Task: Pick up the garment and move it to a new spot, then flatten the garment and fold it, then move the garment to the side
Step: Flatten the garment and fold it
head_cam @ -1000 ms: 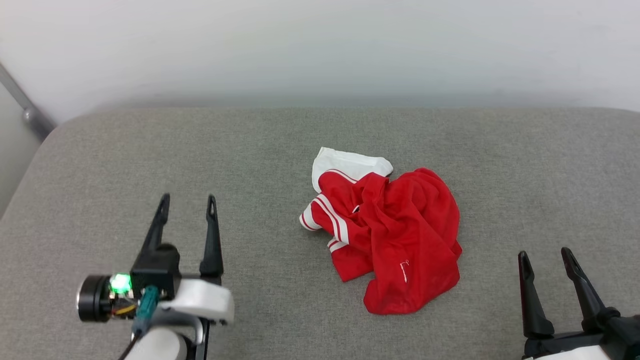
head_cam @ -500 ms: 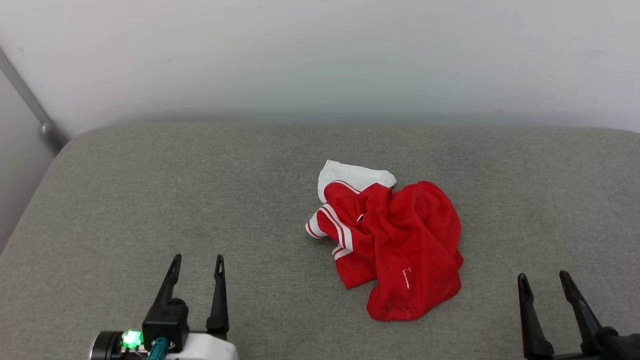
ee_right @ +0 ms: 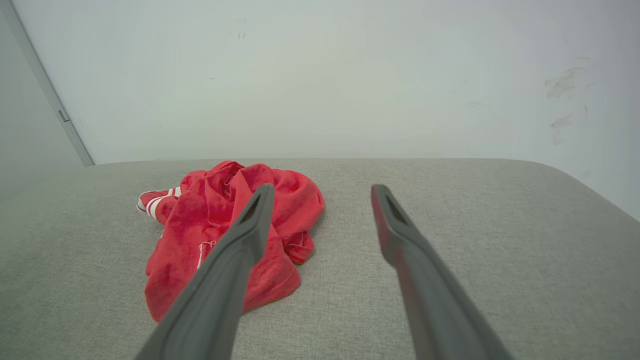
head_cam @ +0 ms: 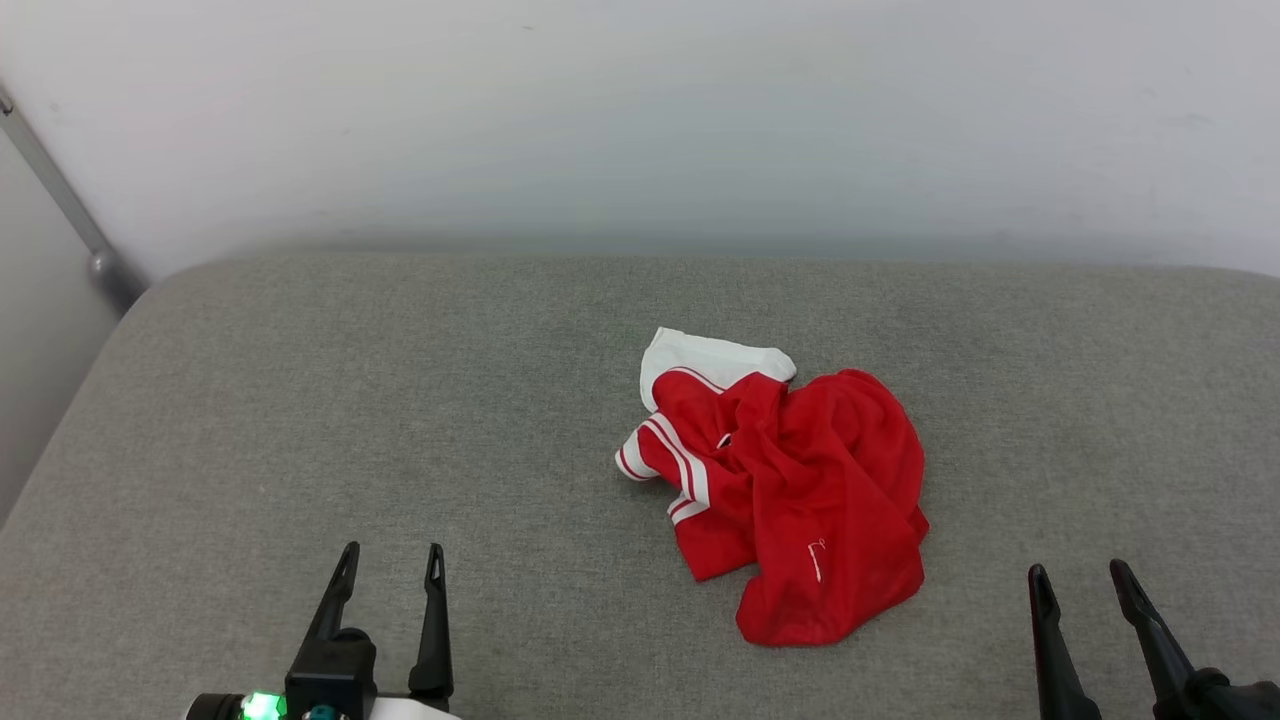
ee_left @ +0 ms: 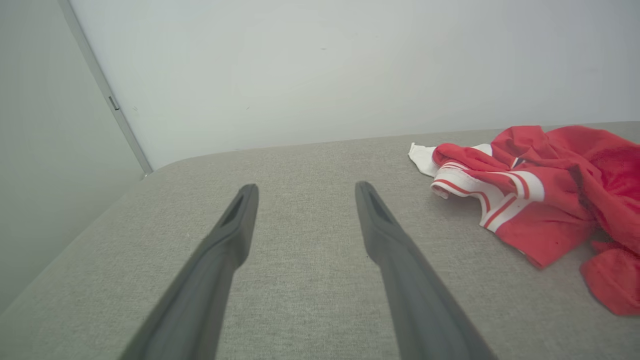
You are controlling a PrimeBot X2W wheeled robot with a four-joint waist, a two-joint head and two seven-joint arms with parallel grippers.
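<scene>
One crumpled red garment (head_cam: 800,490) lay near the middle of the grey padded surface (head_cam: 400,400), ahead of and between both grippers, touching neither. The left gripper (head_cam: 392,550) and right gripper (head_cam: 1078,569) hung empty, their fingers spread apart.

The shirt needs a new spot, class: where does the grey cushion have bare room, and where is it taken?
Widest bare patch: the grey fabric cushion between its left edge and the crumpled red-and-white shirt, ahead of the open left claw. A narrower strip lies right of the shirt, ahead of the open right claw. Taken: right of centre, under the shirt.
</scene>
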